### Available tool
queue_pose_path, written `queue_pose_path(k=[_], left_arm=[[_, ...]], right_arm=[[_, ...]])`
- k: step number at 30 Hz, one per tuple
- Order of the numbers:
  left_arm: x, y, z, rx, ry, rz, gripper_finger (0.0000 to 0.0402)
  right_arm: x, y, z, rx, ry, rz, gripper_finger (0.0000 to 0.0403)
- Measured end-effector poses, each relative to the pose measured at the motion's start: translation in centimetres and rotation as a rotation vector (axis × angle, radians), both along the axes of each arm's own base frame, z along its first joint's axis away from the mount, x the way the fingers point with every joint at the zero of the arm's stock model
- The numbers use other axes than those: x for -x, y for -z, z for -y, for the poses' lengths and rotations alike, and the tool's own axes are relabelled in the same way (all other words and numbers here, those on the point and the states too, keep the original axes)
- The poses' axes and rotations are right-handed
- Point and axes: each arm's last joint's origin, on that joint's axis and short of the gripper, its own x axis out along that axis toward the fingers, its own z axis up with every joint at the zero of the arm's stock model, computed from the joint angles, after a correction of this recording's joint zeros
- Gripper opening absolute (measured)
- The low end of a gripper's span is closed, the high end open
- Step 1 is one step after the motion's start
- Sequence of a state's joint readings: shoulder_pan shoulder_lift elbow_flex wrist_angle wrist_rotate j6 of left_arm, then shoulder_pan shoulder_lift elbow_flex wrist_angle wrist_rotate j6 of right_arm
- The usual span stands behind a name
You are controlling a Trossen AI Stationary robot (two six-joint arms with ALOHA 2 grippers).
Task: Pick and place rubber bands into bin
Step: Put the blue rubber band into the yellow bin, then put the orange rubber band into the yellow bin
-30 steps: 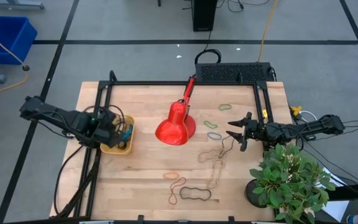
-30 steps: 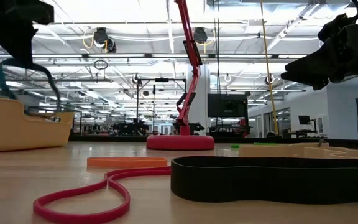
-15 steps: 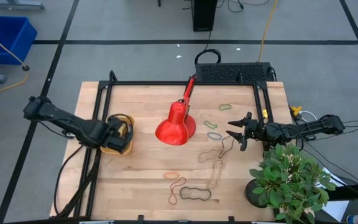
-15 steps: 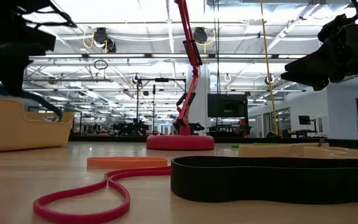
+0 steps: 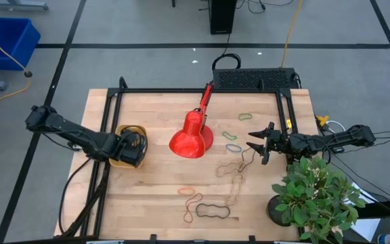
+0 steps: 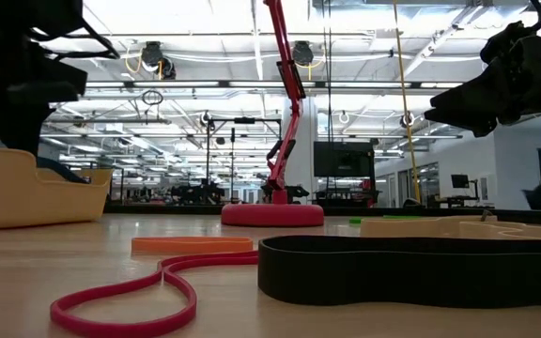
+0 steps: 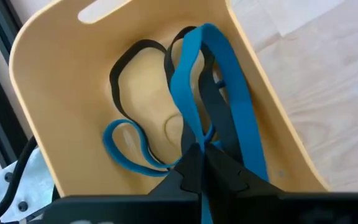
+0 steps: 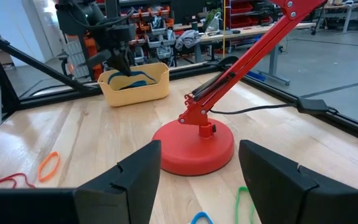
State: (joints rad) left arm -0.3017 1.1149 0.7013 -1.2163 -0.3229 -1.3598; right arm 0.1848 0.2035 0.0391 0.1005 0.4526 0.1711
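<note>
The yellow-orange bin [image 5: 120, 129] stands at the table's left; it also shows in the low view [image 6: 26, 188] and the left wrist view [image 7: 48, 74]. My left gripper [image 5: 135, 146] is down in the bin, shut on a blue rubber band [image 7: 229, 93]. Black bands [image 7: 135, 53] lie on the bin's floor. Loose bands lie on the table's right half: black [image 5: 212, 211], orange [image 5: 185, 191], tan [image 5: 234, 186], green [image 5: 246, 116]. My right gripper [image 5: 257, 144] is open and empty above the table, right of the red lamp [image 5: 191, 139]. My left gripper pinches the blue band between its two shut fingers [image 7: 219, 171], on strands that run together at the fingertips [image 7: 199, 138]. The fingers come from above, pointing down into the bin. The band lies slack, its far loop [image 7: 207, 31] leaning against the bin's wall.
The lamp's red base [image 8: 194, 146] and slanted arm stand mid-table. A potted plant [image 5: 317, 196] is at the near right corner. A black frame [image 5: 202, 90] borders the far edge and the sides. In the low view a wide black band [image 6: 411, 268] and a pink band [image 6: 130, 305] lie close.
My left gripper has gone down into the bin. The blue band went with it: it hung below the fingers above the bin and now lies inside. The gripper has stayed shut.
</note>
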Motion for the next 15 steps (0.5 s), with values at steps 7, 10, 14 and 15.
queue_pose_path(k=[7,10,14,15], left_arm=[[-0.04,0.0,-0.17,0.0,0.022,-0.011,0.0052],[-0.04,0.0,-0.17,0.0,0.027,-0.013,0.0074],[-0.04,0.0,-0.14,0.012,0.025,-0.015,0.0102],[-0.04,0.0,-0.13,0.015,0.026,-0.016,0.0112]], right_arm=[[0.0,0.0,0.0,0.0,-0.001,0.0,0.021],[0.0,0.0,0.0,0.0,-0.002,0.0,0.021],[0.0,0.0,-0.01,0.0,-0.002,0.0,0.021],[0.0,0.0,-0.01,0.0,-0.003,0.0,0.021]])
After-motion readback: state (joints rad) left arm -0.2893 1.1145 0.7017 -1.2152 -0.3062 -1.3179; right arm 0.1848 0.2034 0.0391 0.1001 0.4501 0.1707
